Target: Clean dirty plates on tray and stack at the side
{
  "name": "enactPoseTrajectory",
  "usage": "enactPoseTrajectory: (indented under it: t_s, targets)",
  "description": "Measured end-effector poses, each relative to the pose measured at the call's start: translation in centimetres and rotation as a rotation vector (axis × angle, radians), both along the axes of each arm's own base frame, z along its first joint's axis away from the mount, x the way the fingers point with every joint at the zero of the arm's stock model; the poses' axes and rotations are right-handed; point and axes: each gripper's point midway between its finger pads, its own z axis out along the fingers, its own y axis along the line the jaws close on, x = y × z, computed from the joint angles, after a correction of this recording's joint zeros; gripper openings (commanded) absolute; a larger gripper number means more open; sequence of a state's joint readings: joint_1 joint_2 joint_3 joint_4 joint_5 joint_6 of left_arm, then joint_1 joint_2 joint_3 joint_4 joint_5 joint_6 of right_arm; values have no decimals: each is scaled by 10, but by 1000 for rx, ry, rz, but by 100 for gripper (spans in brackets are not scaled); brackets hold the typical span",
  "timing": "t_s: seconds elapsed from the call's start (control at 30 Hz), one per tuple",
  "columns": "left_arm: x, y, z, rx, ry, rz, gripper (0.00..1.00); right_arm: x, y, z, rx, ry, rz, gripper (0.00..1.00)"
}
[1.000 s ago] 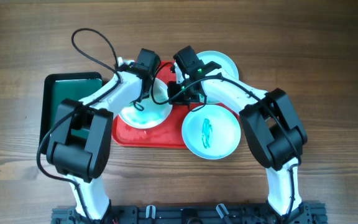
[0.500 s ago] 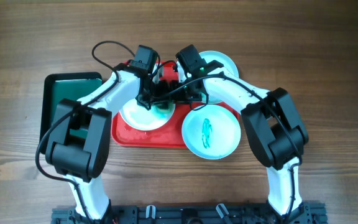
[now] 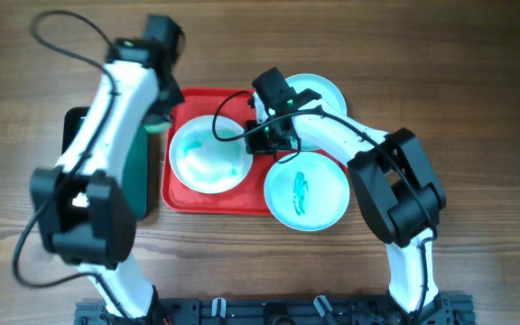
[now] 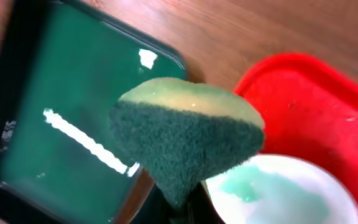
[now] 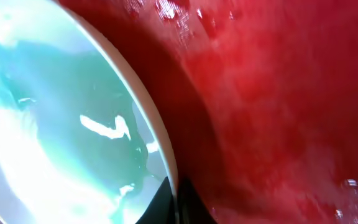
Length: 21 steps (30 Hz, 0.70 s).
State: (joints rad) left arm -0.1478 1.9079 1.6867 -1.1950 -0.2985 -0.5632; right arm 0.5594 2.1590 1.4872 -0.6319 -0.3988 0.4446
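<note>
The red tray [image 3: 186,200] holds a white plate [image 3: 201,162] with teal smears spread over it. My right gripper [image 3: 258,139] is shut on that plate's right rim; the right wrist view shows the rim [image 5: 160,143] between the fingertips [image 5: 176,200]. My left gripper [image 3: 158,119] is shut on a green and yellow sponge [image 4: 185,134], held above the gap between the green tray and the red tray [image 4: 303,99]. A pale aqua plate [image 3: 319,203] with a teal smear lies at the red tray's front right. Another aqua plate [image 3: 323,88] lies behind, partly hidden by my right arm.
A dark green, black-rimmed tray [image 3: 143,181] lies left of the red tray, mostly under my left arm; it also shows in the left wrist view [image 4: 61,118]. Bare wooden table [image 3: 477,108] surrounds the trays.
My left arm has lifted the sponge off the white plate and swung left and back toward the green tray. The smear is spread wider. My right gripper stays on the rim.
</note>
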Motion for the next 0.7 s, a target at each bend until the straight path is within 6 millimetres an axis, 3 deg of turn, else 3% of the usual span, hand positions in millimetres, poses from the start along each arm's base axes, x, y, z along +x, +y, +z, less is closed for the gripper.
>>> enactPoseTrajectory:
  t_s: [0.07,0.17,0.23,0.3,0.37,0.43,0.53,0.7]
  targets:
    - [-8,15,25,-14,-16,27,4,-3,-7,1,-40,9,7,4]
    - [-26,37,35,-72,24,54,4,0,-30,13,-161,-44,-8,4]
    - [-29,47,32,-129,36,80,4,10,-44,38,-223,-138,-30,4]
    - [-30,57,31,-192,33,115,4,25,-61,85,-300,-308,-67,4]
    - [-30,60,31,-224,29,119,4,30,-71,109,-384,-418,-83,4]
    - [-30,58,30,-248,28,113,4,30,-72,135,-487,-552,-66,4]
    - [-29,54,30,-268,28,107,4,23,-65,156,-674,-728,-19,4]
    - [-29,53,30,-275,28,106,4,13,-42,187,-811,-942,22,4]
